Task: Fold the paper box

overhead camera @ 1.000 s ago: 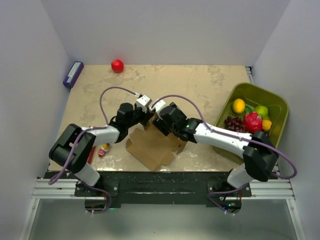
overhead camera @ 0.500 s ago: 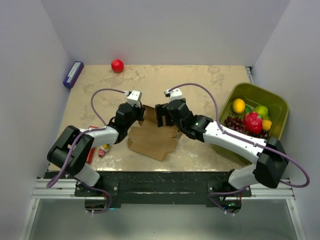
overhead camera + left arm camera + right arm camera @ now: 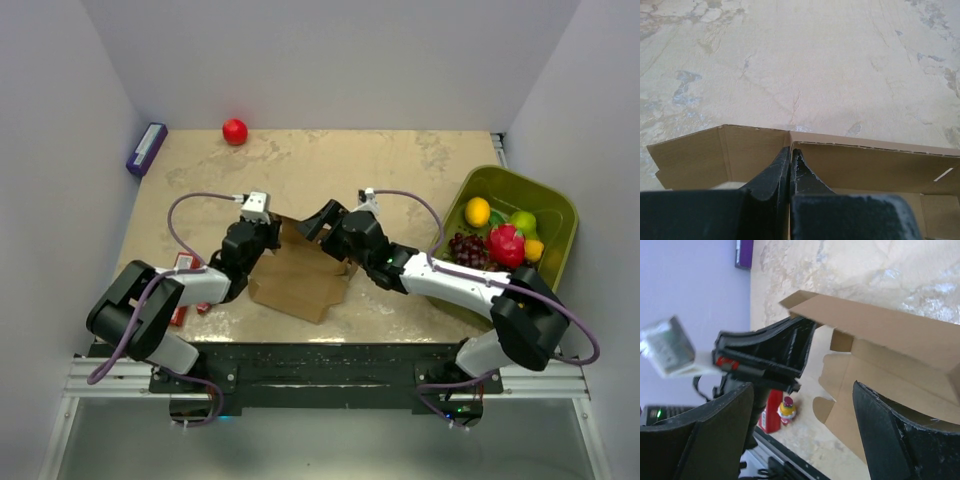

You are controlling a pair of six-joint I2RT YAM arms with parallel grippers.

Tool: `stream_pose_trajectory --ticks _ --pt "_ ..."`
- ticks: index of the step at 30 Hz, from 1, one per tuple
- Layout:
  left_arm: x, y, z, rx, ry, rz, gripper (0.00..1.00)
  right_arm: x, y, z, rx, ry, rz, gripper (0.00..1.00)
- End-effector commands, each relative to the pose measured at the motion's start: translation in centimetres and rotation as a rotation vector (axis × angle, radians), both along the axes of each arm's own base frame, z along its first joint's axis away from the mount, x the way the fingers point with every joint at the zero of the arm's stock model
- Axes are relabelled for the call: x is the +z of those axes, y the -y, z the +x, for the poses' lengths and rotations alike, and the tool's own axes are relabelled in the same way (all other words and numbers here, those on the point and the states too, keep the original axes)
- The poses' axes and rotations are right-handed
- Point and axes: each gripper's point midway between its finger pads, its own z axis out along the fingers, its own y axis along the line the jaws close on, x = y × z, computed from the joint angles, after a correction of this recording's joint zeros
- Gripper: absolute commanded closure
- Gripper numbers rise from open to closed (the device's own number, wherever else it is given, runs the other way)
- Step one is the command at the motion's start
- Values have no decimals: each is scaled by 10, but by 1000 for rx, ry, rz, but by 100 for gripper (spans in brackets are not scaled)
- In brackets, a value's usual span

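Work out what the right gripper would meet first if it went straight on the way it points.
Probably the paper box: its raised flap stands just ahead of the open right gripper. The left gripper, pinching that flap, is close by; depth is unclear.

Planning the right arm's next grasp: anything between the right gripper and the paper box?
Nothing visible. The right gripper is open, with the paper box directly ahead of its fingers. The left gripper pinches the box's wall from the opposite side, not in between.
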Motion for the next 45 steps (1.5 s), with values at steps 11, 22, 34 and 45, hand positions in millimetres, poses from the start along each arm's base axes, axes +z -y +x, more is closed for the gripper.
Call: stream_pose_trajectory --ticks 11,22,34,45 --pt "37 -2 -12 34 165 -87 100 -9 10 39 -314 -108 260 20" --pt "32 9 -25 18 175 -91 100 -26 27 59 -465 -102 244 28" --pt "22 20 -34 14 171 -40 100 -59 31 57 -487 -135 212 46" --pt "30 29 -49 -87 176 -51 53 -71 32 53 -480 -145 194 73"
